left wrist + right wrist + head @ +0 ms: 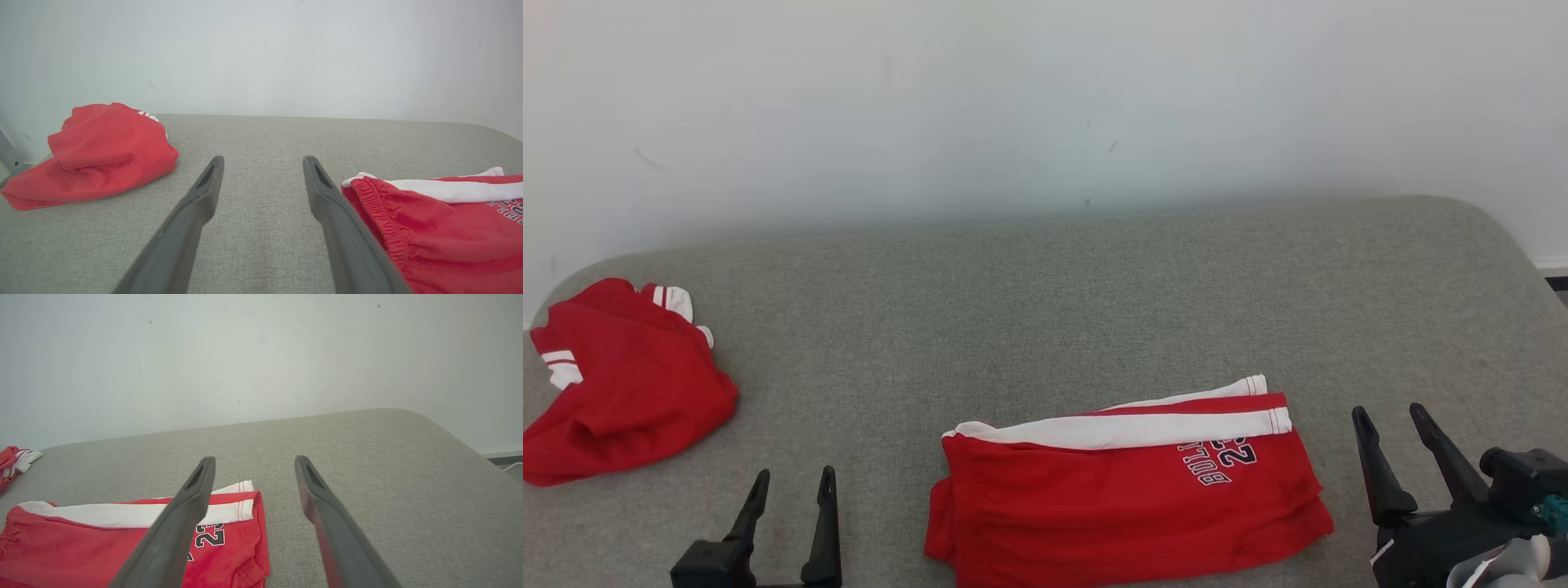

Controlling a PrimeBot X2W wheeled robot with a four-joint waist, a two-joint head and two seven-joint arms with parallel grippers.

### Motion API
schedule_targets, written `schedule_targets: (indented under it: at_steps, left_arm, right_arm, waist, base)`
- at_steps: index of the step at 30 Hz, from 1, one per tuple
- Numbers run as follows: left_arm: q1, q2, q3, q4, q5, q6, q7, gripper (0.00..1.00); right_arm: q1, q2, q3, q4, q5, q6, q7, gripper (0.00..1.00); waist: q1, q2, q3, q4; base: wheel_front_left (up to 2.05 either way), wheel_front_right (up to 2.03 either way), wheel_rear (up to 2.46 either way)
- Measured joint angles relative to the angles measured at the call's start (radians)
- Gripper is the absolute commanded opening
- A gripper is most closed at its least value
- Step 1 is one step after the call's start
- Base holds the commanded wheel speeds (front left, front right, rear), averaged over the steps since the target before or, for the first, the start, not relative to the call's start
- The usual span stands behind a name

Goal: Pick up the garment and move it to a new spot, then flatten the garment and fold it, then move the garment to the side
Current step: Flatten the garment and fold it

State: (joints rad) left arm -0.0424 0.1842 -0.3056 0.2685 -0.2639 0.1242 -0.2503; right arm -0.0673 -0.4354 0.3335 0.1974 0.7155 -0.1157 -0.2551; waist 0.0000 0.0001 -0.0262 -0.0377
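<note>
Lying folded at lower centre, the red shorts (1127, 498) are resting on the grey surface (1045, 310) — another red garment (621, 392) is sitting at far left. The left gripper (795, 474) and right gripper (1387, 410) are flanking the shorts, fingers spread, empty.

Between your left end effector (795, 474) and right end effector (1387, 408) lie the red shorts (1127, 514): thick, soft cloth with a faint sheen, a matt white band and a puckered elastic waist. The fingers (196, 212) look like matt dark plastic. Beneath them the tabletop (1045, 310) is coarse grey woven fabric. Left of your left end effector, the crumpled red garment (629, 392) looks equally soft.
</note>
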Motion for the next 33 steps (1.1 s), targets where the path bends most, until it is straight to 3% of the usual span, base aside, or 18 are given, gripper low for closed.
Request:
schedule_targets:
  at_steps: [6,15,22,33]
  left_arm:
    - [0.019,-0.025,0.016,-0.028,0.038,0.0,0.0,1.0]
    - [0.017,-0.04,0.01,-0.062,0.079,0.0,0.018,1.0]
    - [0.017,-0.054,0.004,-0.079,0.089,0.0,0.039,1.0]
    - [0.017,-0.054,0.002,-0.098,0.107,0.0,0.063,1.0]
  right_arm:
    - [-0.005,0.007,0.005,0.021,-0.005,0.0,0.002,1.0]
    - [-0.114,-0.003,0.052,0.147,-0.006,-0.002,0.156,1.0]
    - [-0.17,0.007,0.108,0.272,0.014,0.029,0.292,1.0]
    - [-0.27,0.044,0.154,0.467,0.022,0.073,0.41,1.0]
  waist:
    - [0.0,0.0,0.001,0.008]
    - [0.0,0.0,0.0,0.037]
    - [0.0,0.0,0.003,0.074]
    - [0.0,0.0,0.02,0.116]
  base:
    - [0.0,0.0,0.0]
    - [0.0,0.0,0.0]
    - [0.0,0.0,0.0]
    - [0.0,0.0,0.0]
